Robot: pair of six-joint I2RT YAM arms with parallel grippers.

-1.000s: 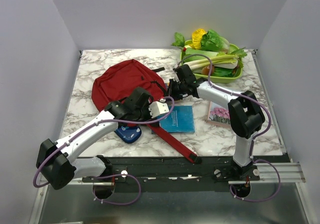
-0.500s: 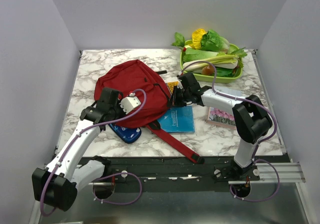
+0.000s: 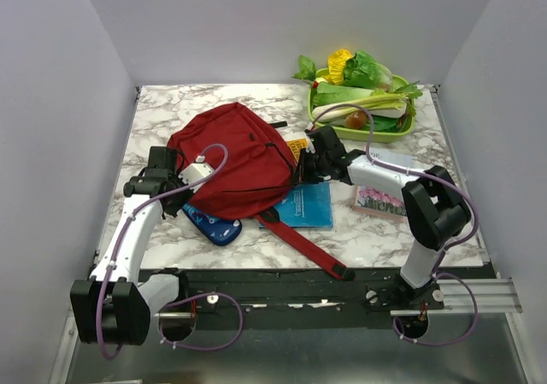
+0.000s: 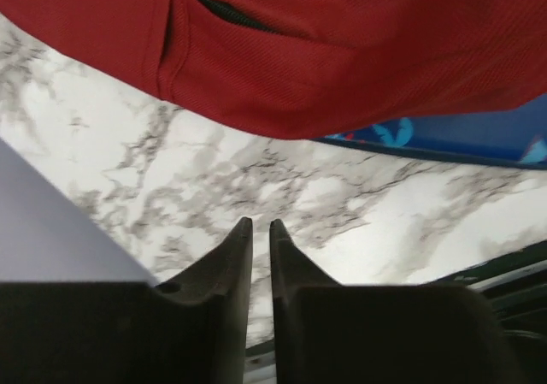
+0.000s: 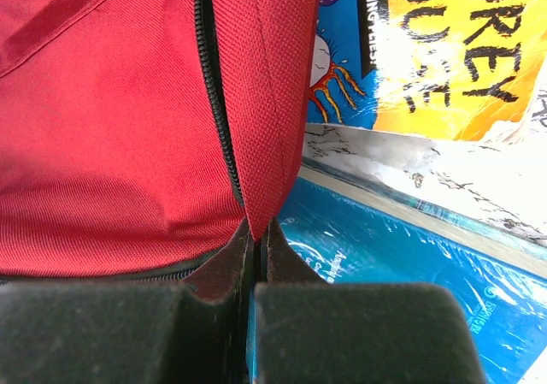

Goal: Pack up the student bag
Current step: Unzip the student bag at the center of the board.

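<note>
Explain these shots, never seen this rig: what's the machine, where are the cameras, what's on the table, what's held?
Two robot arms bolted at the table's near edge. One picture looks down from above; the other two come from wrist cameras. On the table: a red backpack, a blue pencil case partly under it, three books, a green tray of vegetables. The right gripper pinches a backpack fold beside the zip. The left gripper is nearly closed, empty.

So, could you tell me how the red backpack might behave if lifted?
Probably floppy: the backpack lies slumped and creased. Likely to dangle unevenly, since the right end effector pinches only one edge. Its long strap may drag.
</note>
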